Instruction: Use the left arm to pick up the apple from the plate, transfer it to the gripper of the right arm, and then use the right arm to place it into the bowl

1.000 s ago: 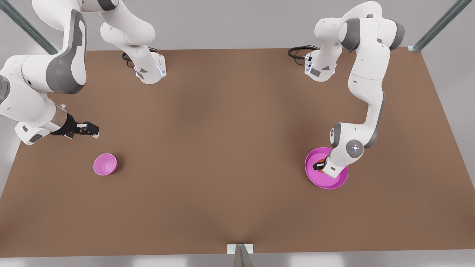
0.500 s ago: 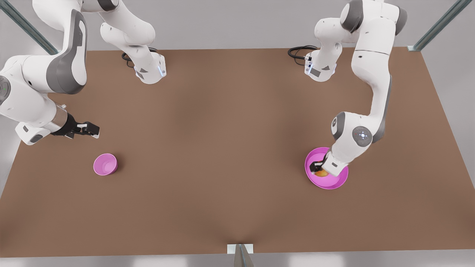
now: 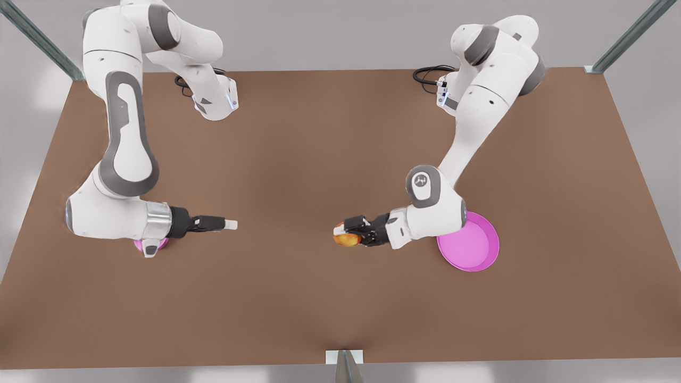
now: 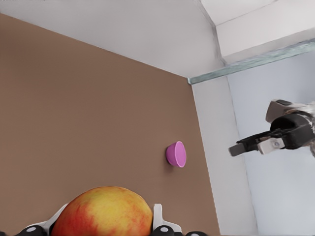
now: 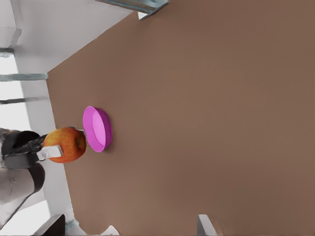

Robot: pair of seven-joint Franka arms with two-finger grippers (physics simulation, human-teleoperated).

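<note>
My left gripper point(image 3: 344, 237) is shut on the red and yellow apple point(image 3: 347, 240), holding it above the table's middle, to the front view's left of the pink plate point(image 3: 473, 250). The left wrist view shows the apple point(image 4: 103, 212) between the pads. My right gripper point(image 3: 230, 224) points level toward the apple with a wide gap between the two. Its fingers point(image 5: 204, 225) stand open and hold nothing. The right arm's wrist hides most of the pink bowl point(image 3: 139, 245). The bowl point(image 4: 176, 154) and right gripper point(image 4: 256, 144) also show in the left wrist view.
Both arm bases point(image 3: 215, 103) stand at the table's far edge with black cables point(image 3: 428, 74). Metal frame posts point(image 3: 630, 34) rise at the far corners. Bare brown tabletop point(image 3: 287, 298) stretches between and in front of the grippers.
The left gripper has lifted the apple off the plate and carried it toward the table's middle. The right arm has swung over the bowl and now points toward the apple.
</note>
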